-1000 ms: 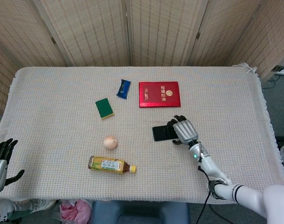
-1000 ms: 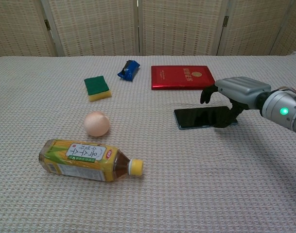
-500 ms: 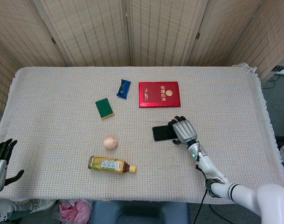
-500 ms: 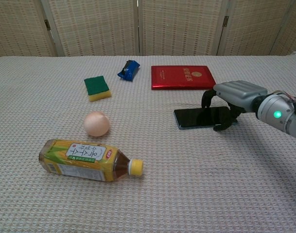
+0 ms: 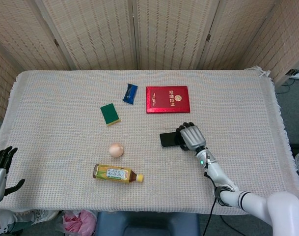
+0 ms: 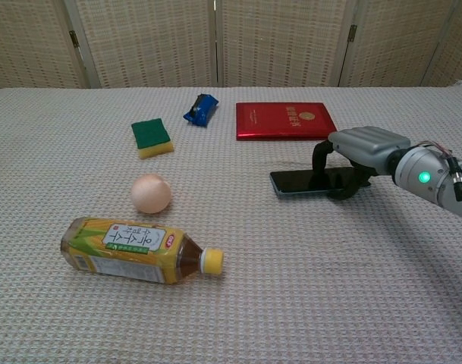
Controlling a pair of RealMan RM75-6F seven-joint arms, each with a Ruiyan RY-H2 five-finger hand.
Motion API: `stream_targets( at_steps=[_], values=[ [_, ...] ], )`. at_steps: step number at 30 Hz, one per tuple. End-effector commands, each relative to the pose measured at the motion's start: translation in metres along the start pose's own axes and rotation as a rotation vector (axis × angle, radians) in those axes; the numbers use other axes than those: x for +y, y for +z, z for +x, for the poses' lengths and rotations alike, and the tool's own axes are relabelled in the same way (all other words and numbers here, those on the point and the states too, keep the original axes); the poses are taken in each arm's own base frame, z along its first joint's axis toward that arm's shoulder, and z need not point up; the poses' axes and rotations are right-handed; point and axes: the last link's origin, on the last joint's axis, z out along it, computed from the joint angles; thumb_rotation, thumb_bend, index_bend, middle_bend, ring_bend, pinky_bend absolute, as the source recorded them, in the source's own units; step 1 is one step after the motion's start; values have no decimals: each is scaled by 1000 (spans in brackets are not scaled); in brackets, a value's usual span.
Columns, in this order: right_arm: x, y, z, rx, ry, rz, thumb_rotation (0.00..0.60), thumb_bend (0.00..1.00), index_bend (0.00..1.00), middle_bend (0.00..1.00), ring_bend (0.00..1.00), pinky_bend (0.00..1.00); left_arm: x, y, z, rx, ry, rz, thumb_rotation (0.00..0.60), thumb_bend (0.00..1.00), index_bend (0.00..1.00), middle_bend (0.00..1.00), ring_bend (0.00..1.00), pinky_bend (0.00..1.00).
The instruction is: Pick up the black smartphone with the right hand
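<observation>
Head view shows the left hand (image 5: 0, 169) off the table's (image 5: 51, 93) near left corner, fingers spread around nothing. Toward the near edge lie a tea bottle (image 5: 117, 174) and an egg (image 5: 116, 149); further back sit a green sponge (image 5: 110, 113), blue packet (image 5: 130, 93) and red booklet (image 5: 168, 99). Right of centre, the right hand (image 6: 359, 154) arches over the black smartphone (image 6: 305, 182), fingers clasping its right end.
</observation>
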Motion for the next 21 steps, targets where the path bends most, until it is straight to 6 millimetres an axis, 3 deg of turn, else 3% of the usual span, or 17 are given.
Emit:
stream_targets(
  at_steps=[1,11,18,21],
  values=[
    [-1,1,1,-1,1,0,600,324,402,364,217,239,0,0,0,0,0,1,600,203,110,92,110,181],
    [4,-6,10,-22,2,26,600,545,457,405,268,270,-2,0,0,0,2,6,600,203,110,92,110,181],
    [12,-27,22,-89,44,57,600,575,493,433,314,299,0,2,1,1,5,1,600,203,110,93,110,181],
    [14,-27,27,-102,56,48,600,575,497,436,322,314,2,3,0,-1,5,-5,600,203,110,92,110,181]
  ],
)
